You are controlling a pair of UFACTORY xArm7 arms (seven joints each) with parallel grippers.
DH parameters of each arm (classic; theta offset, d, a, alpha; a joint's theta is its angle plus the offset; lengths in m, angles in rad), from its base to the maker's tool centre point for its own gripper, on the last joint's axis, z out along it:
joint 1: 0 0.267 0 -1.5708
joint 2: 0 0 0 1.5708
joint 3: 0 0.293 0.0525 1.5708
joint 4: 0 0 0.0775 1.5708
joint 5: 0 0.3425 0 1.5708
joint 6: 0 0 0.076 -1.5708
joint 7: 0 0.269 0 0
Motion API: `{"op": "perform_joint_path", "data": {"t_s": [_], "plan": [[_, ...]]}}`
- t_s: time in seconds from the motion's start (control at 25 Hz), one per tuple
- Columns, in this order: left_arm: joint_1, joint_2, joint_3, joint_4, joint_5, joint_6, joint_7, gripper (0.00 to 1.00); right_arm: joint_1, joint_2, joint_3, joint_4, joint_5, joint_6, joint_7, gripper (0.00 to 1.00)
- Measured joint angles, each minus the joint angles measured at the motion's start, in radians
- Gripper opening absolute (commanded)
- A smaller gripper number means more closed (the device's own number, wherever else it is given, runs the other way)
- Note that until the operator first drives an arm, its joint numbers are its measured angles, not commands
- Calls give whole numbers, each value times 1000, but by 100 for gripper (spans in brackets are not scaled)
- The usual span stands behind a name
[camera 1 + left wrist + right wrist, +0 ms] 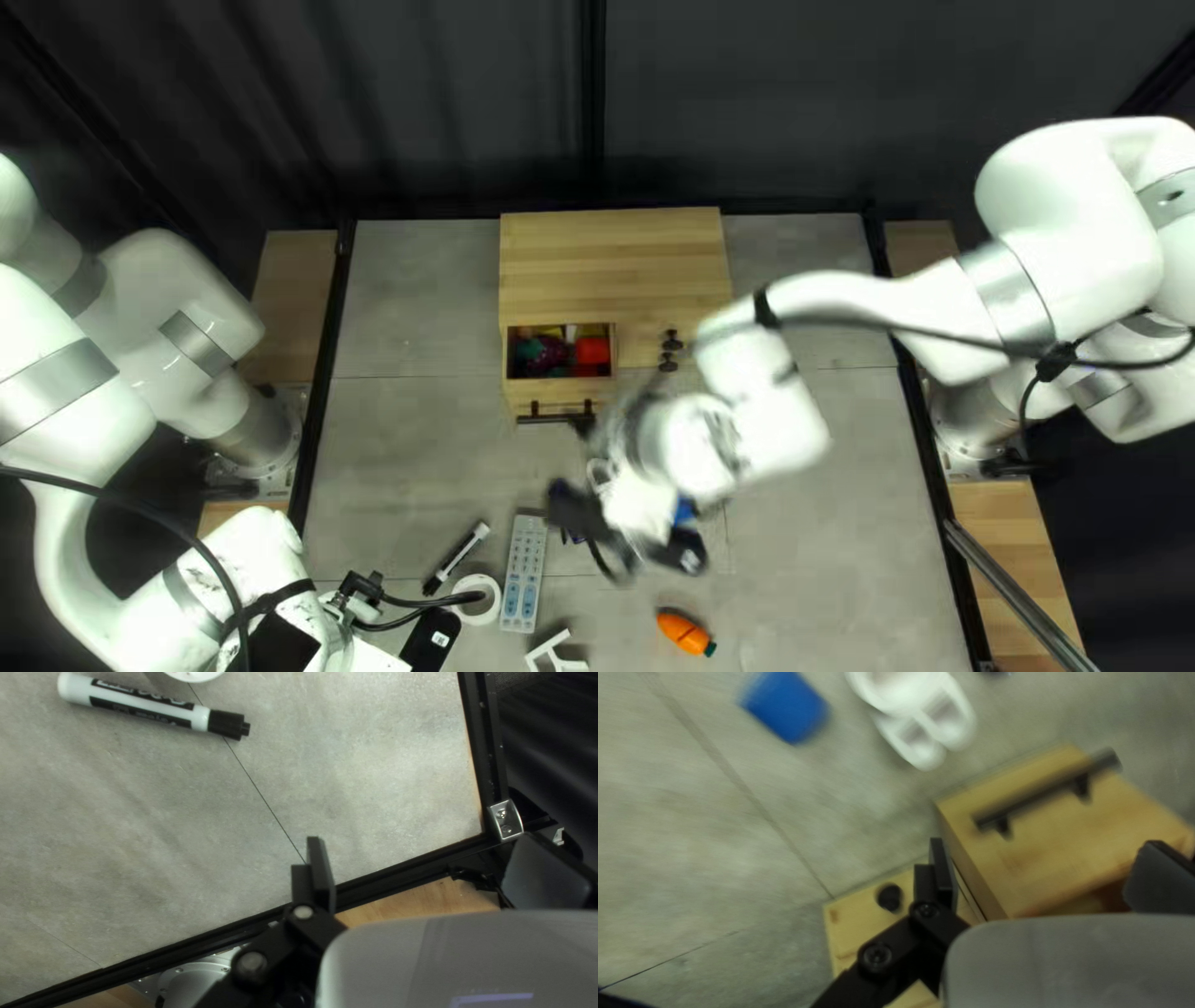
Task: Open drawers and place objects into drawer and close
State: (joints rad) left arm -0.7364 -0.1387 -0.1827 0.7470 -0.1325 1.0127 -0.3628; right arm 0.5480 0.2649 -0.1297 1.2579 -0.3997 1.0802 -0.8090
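A marker (149, 708) with a black cap is observed lying on the grey surface (187, 834), with a rounded white item (193, 675), only partly in view, just beside it. The end effector (430, 641) is noted with its fingers spread well apart and nothing held between them. A black frame rail (398, 874) is seen along the surface's edge, with a metal bracket (505, 821) fitted at the corner and a wooden strip (423, 901) beyond.

In the top left view, the right arm (778, 429) is blurred and partly hides the blue thing (684, 510).
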Motion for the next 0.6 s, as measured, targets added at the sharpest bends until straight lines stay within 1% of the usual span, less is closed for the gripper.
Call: {"op": "perform_joint_path", "data": {"t_s": [0.12, 0.28, 0.4, 0.6], "plan": [[0, 0, 0, 0, 0, 0, 0, 100, 30, 27, 35, 10, -6, 56, -80, 100], [0, 0, 0, 0, 0, 0, 0, 100, 41, 51, 61, 3, -16, 79, -197, 100], [0, 0, 0, 0, 0, 0, 0, 100, 32, 58, 66, -29, -26, 54, -257, 100], [0, 0, 0, 0, 0, 0, 0, 100, 11, 52, 64, -112, -48, -29, -317, 100]]}}
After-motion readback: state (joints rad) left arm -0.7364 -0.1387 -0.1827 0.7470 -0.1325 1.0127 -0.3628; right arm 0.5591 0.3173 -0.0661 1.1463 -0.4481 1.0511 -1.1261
